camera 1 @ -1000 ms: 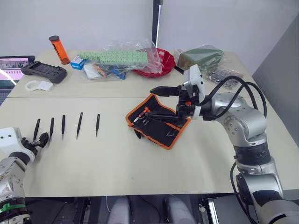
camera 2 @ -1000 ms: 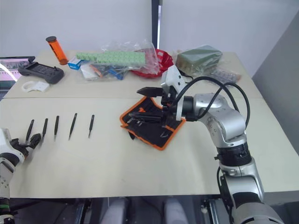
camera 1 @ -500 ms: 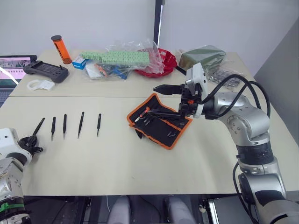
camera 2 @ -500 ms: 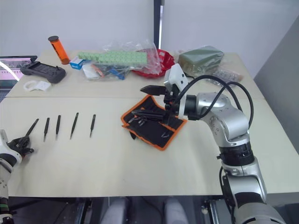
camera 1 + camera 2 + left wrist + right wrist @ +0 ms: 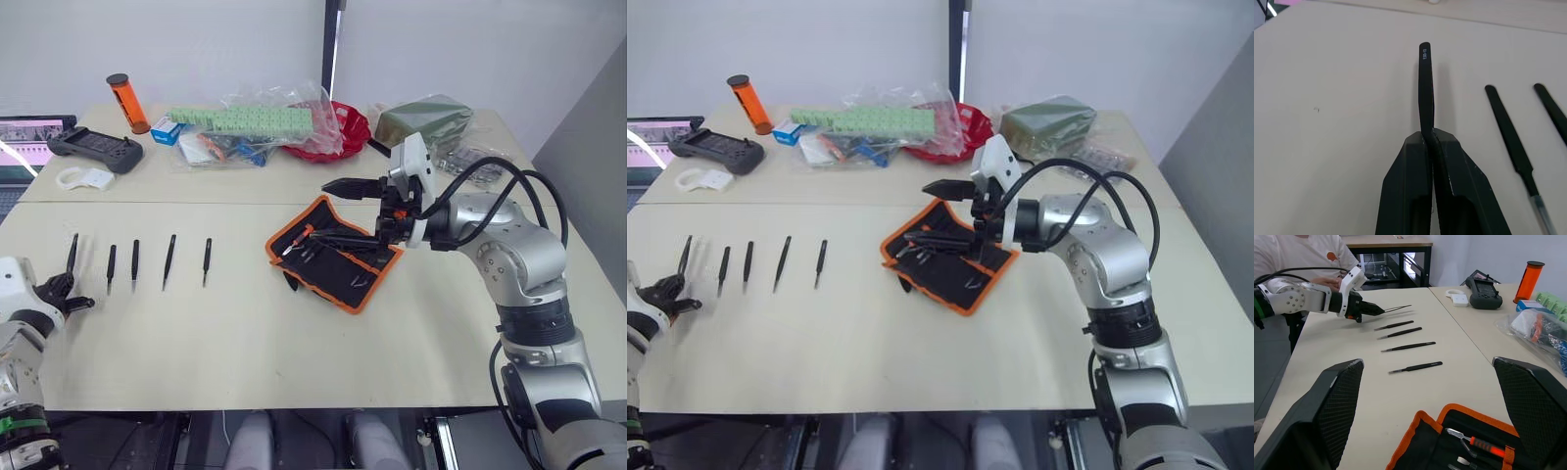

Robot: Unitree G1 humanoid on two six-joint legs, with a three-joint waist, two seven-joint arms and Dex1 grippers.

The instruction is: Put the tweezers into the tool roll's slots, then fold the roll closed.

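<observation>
— Far to the left of the tool roll (image 5: 333, 253), what is the left gripper (image 5: 71, 294) doing?

— Its two black fingers (image 5: 1415, 191) are pressed together on one tweezer (image 5: 1425, 88); the tweezer is pinched near one end and its free length rises clear of the table (image 5: 245, 333); the fine tip cannot be made out.

— And the other tweezers?

— Four tweezers (image 5: 157, 262) lie flat in a row on the table, between the left gripper and the tool roll, parallel to one another and apart from each other; none of them touches the roll.

— How does the roll lie?

— Open on the table with its inner face up, the orange binding showing round its edges; small tools, one with an orange handle (image 5: 1484, 445), already sit in its slots (image 5: 338, 262); which slots are free I cannot tell.

— The right gripper (image 5: 351, 211)?

— It hangs directly above the tool roll, fingers spread wide and holding nothing; one finger (image 5: 348, 187) points out over the roll's far edge, the other is high over its inner face.

— Anything behind the roll?

— An olive-green bag (image 5: 421, 122), a red bowl (image 5: 338, 132) under a clear plastic bag (image 5: 260, 122), an orange canister (image 5: 124, 103) and a black controller (image 5: 88, 149), all well apart from the roll.
</observation>
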